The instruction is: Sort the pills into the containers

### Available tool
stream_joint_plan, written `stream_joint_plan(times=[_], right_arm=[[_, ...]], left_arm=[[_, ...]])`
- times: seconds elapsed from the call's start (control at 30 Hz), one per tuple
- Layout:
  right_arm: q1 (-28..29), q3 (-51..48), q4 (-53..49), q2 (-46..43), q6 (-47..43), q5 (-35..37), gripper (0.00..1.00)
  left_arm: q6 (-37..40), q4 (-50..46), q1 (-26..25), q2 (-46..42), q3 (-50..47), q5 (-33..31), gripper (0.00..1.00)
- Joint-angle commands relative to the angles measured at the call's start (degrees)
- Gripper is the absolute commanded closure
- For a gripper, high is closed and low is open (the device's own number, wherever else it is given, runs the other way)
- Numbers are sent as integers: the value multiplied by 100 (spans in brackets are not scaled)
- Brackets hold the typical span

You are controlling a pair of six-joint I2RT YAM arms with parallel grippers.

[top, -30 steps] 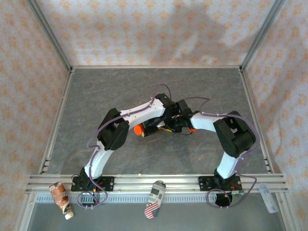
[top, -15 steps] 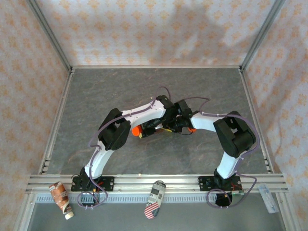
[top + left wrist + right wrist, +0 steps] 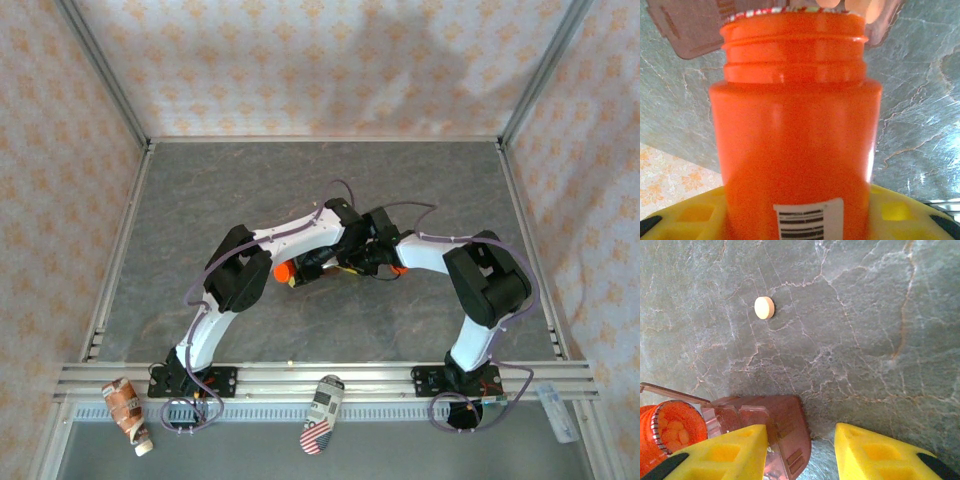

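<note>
Centre of the counter (image 3: 200,200), top view: both arms bend inward and meet wrist to wrist.

Left gripper (image 3: 800,215): jaws clamped on the orange pill bottle (image 3: 795,150), one yellow pad on each side of its lower body. The cap is off and the threaded neck is bare. A barcode label sits at the bottom middle of the left wrist frame. The bottle's mouth points toward the top of that frame, right at the edge of the container (image 3: 785,425).

The container is translucent red-brown and lies on the counter. In the right wrist view it sits at bottom centre-left, its lid flap hinged open toward the left edge. How many compartments it has is not clear.

Pills (image 3: 674,429): a cluster of pale tan discs shows inside the bottle's mouth, in the lower left corner of the right wrist frame. One loose pill (image 3: 764,307) lies alone on the grey marbled surface, upper left of that frame, well apart from the container.

Right gripper (image 3: 800,432): jaws apart and low over the counter. The container's near corner lies between them, close against the jaw on the left of the frame, with bare counter showing before the other jaw.
</note>
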Motion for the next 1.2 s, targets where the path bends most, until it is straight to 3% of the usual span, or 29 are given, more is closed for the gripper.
stream_joint_plan(times=[0.0, 0.73, 1.17], right_arm=[[169, -146, -143, 330, 77, 469, 61], [169, -122, -279, 244, 108, 624, 61], [161, 194, -1077, -575, 15, 1116, 60]], left_arm=[[107, 639, 13, -98, -143, 287, 100], [-9, 1602, 207, -1135, -974, 590, 100], [-250, 3023, 608, -2741, -2401, 859, 100]])
